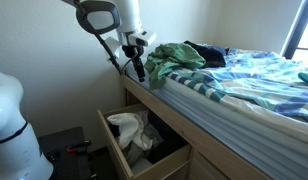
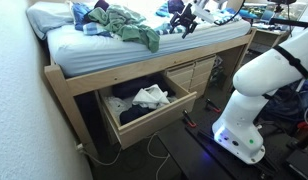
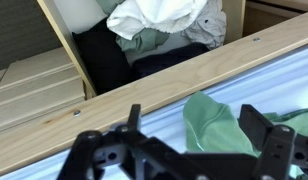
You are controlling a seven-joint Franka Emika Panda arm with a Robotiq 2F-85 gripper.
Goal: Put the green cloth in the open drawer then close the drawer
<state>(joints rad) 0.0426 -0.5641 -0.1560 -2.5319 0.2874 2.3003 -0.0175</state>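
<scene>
The wrist view looks down past my jaws. The two dark fingers [image 3: 131,120] stand wide apart, released, with nothing gripped. Only this view shows what sits under them: a fold of the green cloth [image 3: 210,120] lies in the gap between the fingers, on the pale striped bedding [image 3: 164,128]. I cannot tell whether it touches either finger.

Beyond the wooden side rail [image 3: 144,92], the same view drops into the open drawer [image 3: 66,45], where a white cloth [image 3: 159,15] lies on top of dark clothing [image 3: 104,62].

Both exterior views give what the wrist camera cuts off, which is the whole heap. The green cloth [image 1: 176,58] [image 2: 131,27] is crumpled on top of the bed, close to the rail and roughly above the drawer [image 1: 114,150] [image 2: 159,121]. The drawer is pulled well out.

My jaws hang at the side of the heap away from the bed's corner by the wall, just beside it and slightly above the mattress.

The heap is longer than it is wide. Its long axis runs roughly inward from the side rail, with one end towards my jaws and the other towards a dark garment [image 1: 206,50] further across the bed. In an exterior view a green tail [image 2: 152,42] trails towards the rail edge.

Only an exterior view shows my white arm base [image 2: 242,115], which stands on a black table beside the drawer's plain front.
</scene>
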